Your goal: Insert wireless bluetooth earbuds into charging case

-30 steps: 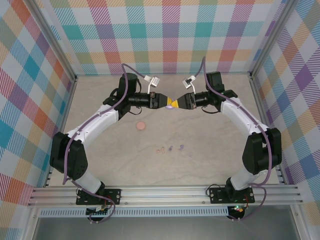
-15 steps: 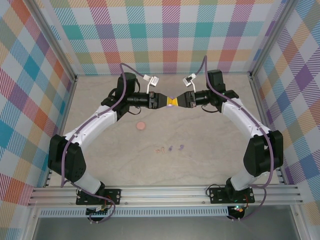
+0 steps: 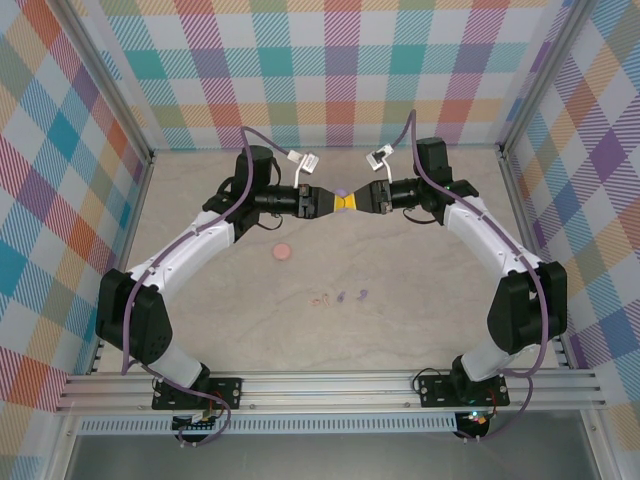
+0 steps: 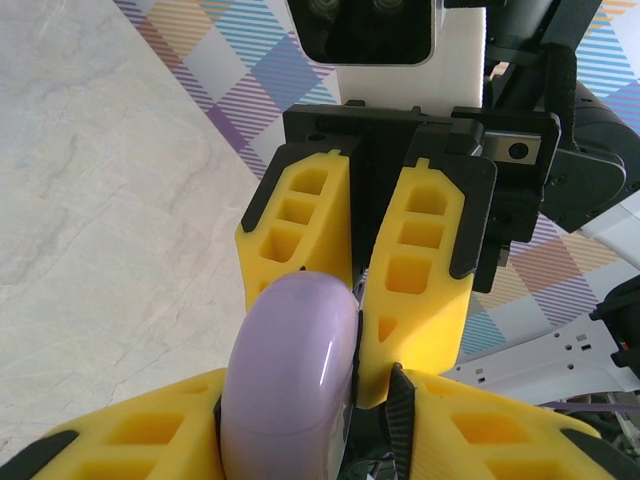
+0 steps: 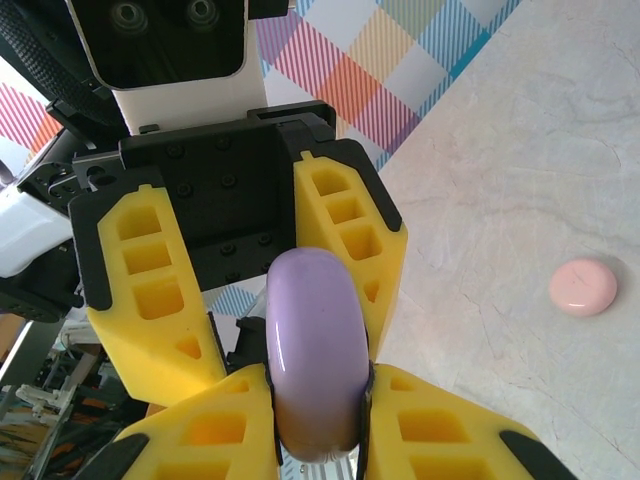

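Earbuds lie loose on the table in the top view: tiny pink and lilac bits in a short row near centre, well apart from both grippers. A pink case sits closed on the table left of centre, beyond the row. Both arms rise from the near edge with elbows out and forearms turned inward, wrists level and facing each other at far centre. The left gripper and right gripper meet tip to tip, with a sliver of the lilac case showing at the joint. A purple cable loops over each arm. Checked walls enclose the table. In the left wrist view, the lilac case stands edge-on between the left gripper's yellow fingers. It touches the left-hand finger, with a gap to the other, so the jaws are parted wider than the case. The right gripper faces in from the top of the view, its jaws nearly together. In the right wrist view, the right gripper is clamped on the lilac case, with its fingers pressed to both flat sides. The left gripper faces it with jaws apart; the case sits in front of one finger and clear of the other. The pink case is on the table at far right.
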